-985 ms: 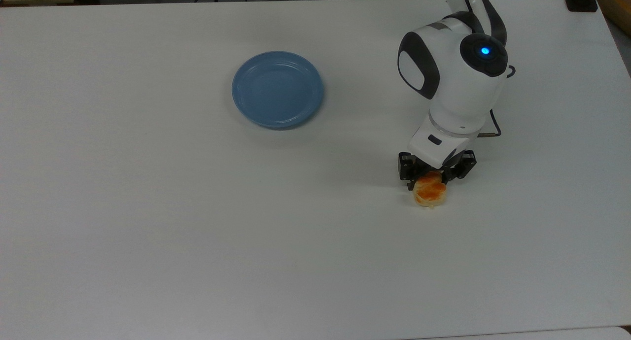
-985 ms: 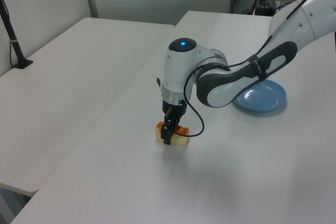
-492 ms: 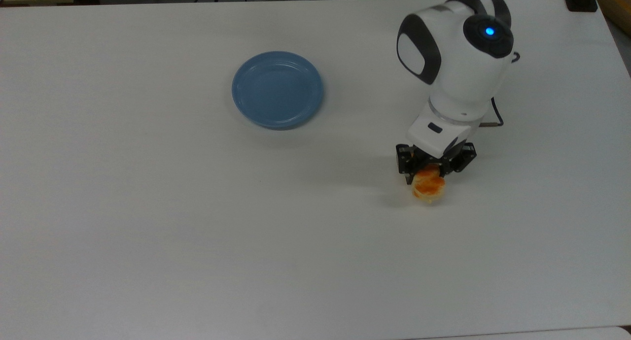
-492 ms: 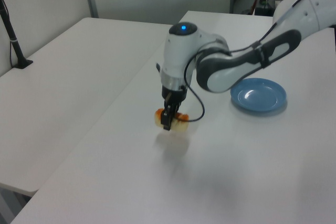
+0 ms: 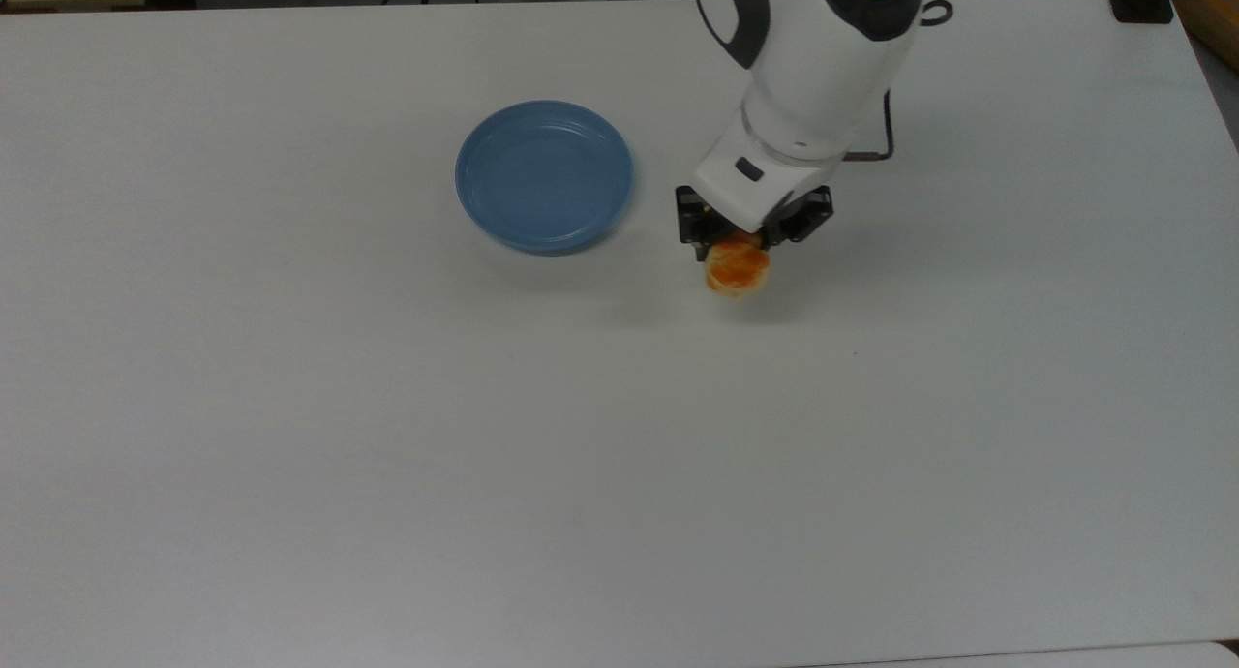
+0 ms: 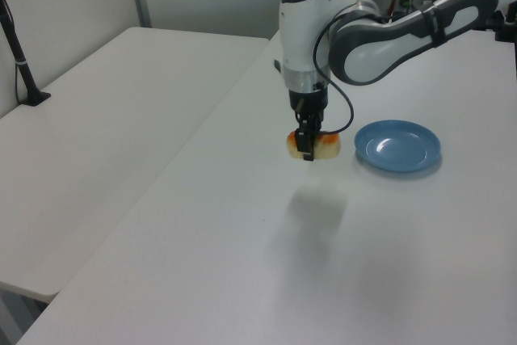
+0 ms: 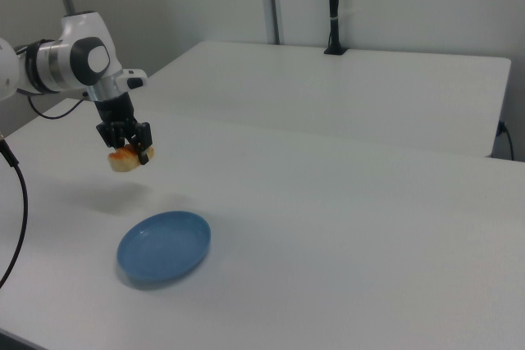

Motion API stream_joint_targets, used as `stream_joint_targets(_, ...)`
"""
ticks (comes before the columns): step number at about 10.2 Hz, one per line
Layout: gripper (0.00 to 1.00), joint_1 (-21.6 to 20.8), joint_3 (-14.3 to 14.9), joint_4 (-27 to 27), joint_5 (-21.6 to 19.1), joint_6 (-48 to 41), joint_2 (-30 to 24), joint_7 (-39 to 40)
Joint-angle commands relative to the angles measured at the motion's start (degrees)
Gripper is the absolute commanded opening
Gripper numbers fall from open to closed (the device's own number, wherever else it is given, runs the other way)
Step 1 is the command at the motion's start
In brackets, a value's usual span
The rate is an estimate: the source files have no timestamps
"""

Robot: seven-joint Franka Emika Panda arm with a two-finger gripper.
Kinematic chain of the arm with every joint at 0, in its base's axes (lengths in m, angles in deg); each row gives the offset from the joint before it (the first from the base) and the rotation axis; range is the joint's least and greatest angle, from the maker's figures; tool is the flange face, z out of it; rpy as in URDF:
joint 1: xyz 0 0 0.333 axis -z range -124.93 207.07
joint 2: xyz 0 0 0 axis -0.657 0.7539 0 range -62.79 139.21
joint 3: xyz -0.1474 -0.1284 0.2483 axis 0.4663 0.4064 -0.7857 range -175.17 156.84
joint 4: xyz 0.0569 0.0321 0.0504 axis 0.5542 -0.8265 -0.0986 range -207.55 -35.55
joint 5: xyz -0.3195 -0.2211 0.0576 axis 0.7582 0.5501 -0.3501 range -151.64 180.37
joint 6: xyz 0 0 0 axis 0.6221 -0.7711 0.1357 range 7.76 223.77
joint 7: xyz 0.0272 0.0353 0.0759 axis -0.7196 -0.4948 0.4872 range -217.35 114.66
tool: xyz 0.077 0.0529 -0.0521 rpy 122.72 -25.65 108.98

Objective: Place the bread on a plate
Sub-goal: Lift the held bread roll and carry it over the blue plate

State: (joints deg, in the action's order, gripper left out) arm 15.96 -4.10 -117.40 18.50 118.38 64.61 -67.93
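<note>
my gripper (image 5: 747, 240) is clenched on the bread (image 5: 737, 268), held in the air above the white table (image 5: 387, 436), just to the top view's right of the plate (image 5: 544, 175). this looks like the carry step; next i need to bring it over the plate's middle, lower and let go.

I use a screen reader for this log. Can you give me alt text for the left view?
The gripper holds the bread in the air above a white table, just to the left view's left of an empty blue plate.
</note>
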Motion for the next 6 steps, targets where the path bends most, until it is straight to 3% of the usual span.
stream_joint_targets(1,0.57,3.2,0.4,-14.6,-0.5,0.2,-11.3,7.1)
stream_joint_targets(3,0.57,6.9,0.4,-21.4,-0.4,0.2,-17.3,10.2)
stream_joint_targets(6,0.57,10.9,0.5,-25.8,1.0,0.3,-18.1,13.5)
